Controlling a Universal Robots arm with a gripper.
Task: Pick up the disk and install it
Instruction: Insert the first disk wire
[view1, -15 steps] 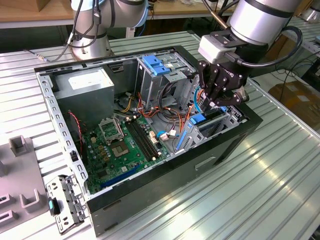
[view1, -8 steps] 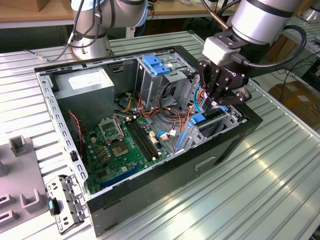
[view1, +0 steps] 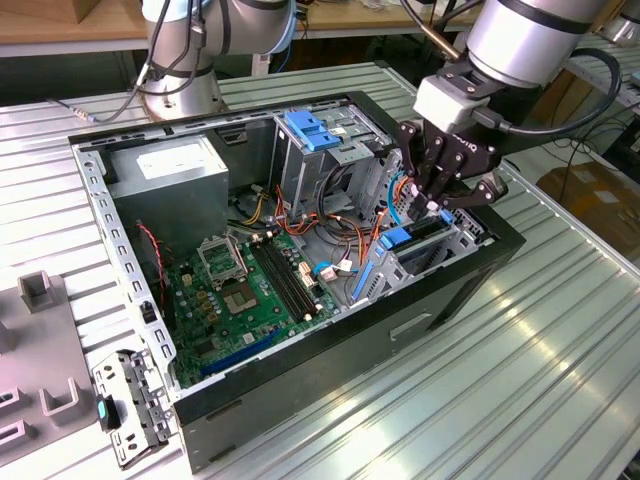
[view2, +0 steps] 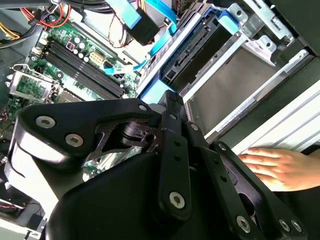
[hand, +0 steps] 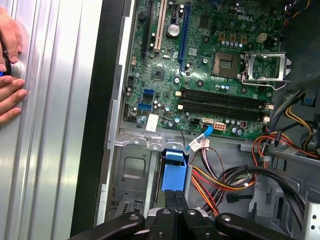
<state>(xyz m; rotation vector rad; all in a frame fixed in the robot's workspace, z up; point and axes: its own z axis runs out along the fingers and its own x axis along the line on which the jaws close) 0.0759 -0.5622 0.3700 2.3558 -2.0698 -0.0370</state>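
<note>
The disk (view1: 418, 235) lies in the drive cage (view1: 470, 228) at the front of the computer case (view1: 420, 310), directly under the gripper (view1: 437, 205). The fingers are pressed together with nothing visibly between them, and their tips meet the blue frame end of the disk. You can't tell from here whether the disk is fully home in its rails.

Watch three things:
- **Jamming:** if the disk sits slightly skewed, a push from closed fingers could jam it or slip off that narrow plastic edge.
- **Cables:** the blue data cable (view2: 125, 15) and the orange-and-yellow wire bundle (hand: 225, 180) hang just beside the hand — either could snag or get pinched.
- **The bystander:** a person's hand (view2: 275, 167) rests on the table (view1: 560, 350) some way off from the case wall and the gripper — a sideways swing of the arm would head towards it.

As for writing, the power supply (view1: 165, 195) beyond the hand carries a white sticker (view1: 170, 160) with text too small to make out. White component markings dot the motherboard (hand: 210, 85).
</note>
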